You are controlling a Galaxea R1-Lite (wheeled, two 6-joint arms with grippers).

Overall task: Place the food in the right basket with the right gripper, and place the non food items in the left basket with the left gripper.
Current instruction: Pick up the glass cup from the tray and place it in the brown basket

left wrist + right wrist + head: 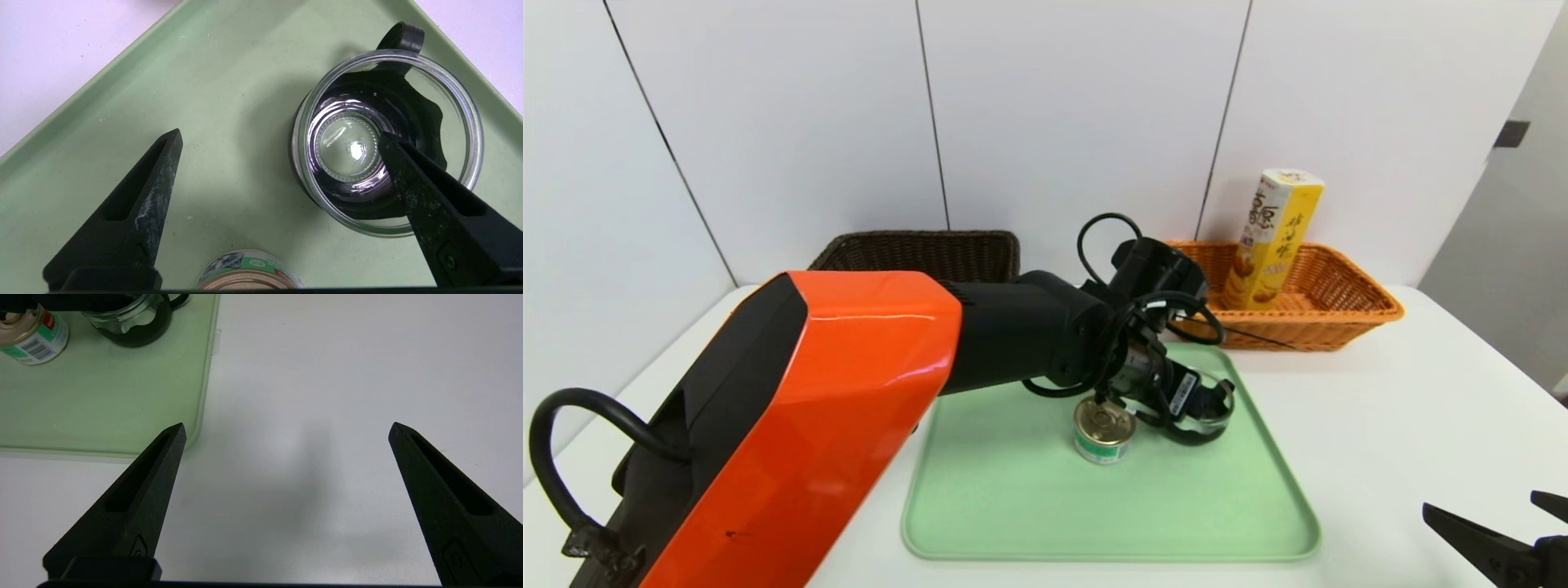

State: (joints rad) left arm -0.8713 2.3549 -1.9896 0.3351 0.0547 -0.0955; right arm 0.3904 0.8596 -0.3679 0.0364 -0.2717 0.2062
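The left pincer [280,141] is held wide open over the green tray [1013,506], with one finger [429,192] seen above the inside of the glass dish [470,134] and the other outside it, and nothing is gripped. The tin [1103,430] stands on the tray just beside the dish, and the yellow carton [1270,241] stands upright in the orange basket [1347,314], while the brown basket [915,255] is seen behind the left arm. The right pincer [286,430] is kept open and empty over the white worktop [1421,408], near the tray's corner.
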